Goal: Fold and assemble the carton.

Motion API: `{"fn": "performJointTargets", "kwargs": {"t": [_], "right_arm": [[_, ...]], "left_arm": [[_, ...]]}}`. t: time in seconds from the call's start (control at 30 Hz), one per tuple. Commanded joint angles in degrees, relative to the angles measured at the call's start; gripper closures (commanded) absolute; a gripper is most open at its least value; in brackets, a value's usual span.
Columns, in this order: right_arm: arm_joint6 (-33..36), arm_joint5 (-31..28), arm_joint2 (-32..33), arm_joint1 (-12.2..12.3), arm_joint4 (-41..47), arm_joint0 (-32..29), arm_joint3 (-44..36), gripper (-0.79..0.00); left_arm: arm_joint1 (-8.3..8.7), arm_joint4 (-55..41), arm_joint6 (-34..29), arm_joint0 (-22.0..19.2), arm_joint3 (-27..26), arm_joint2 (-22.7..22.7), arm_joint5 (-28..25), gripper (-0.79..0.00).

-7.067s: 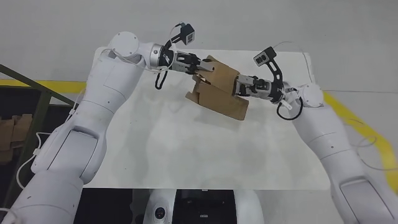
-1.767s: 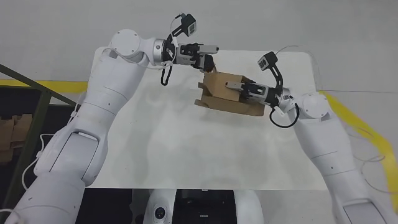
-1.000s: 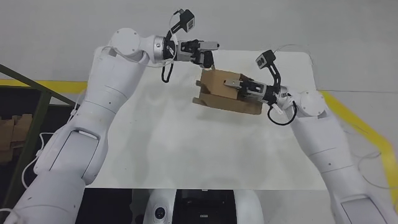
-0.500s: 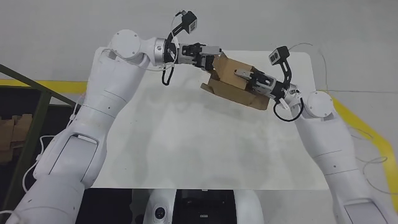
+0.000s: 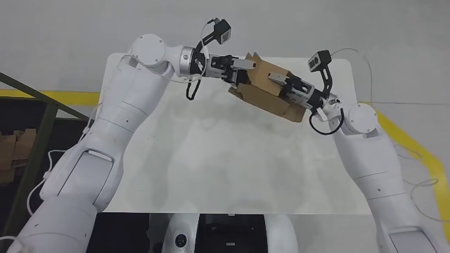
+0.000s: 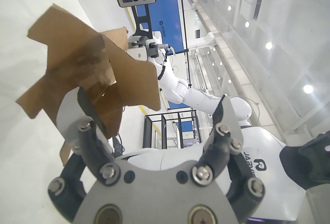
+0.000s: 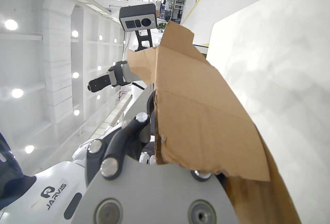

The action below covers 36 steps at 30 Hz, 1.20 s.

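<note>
One carton point(image 5: 271, 88), part-folded, has been raised and tilted, with the surface point(image 5: 211, 154) beneath it. Right tool point(image 5: 287, 84) is clamped on the carton's wall. Left tool point(image 5: 242, 69), spread wide, has arrived at the carton's end flaps. Flap-tucking judged next.

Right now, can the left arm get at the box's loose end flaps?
Probably yes: the left gripper is open right at the flaps, with nothing between, while the right gripper holds the box.
</note>
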Motion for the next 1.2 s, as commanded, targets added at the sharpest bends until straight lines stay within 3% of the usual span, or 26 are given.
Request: {"fn": "performJointTargets", "kwargs": {"t": [0.0, 0.83, 1.17], "right_arm": [[-0.44, 0.06, 0.04, -0.05, 0.28, 0.02, 0.19, 0.000], [-6.44, 0.91, 0.19, -0.64, -0.10, -1.00, -1.15, 0.000], [-8.33, 1.10, 1.45, -0.66, 0.02, -1.43, -0.93, 0.000]], "left_arm": [[-0.04, -0.26, -0.43, 0.01, 0.00, 0.10, 0.02, -0.785], [-0.93, -1.90, -2.94, -0.07, -1.16, 2.42, 1.10, -0.785], [-0.61, -1.87, -3.37, 0.20, -1.17, 1.43, 0.90, -0.785]]}}
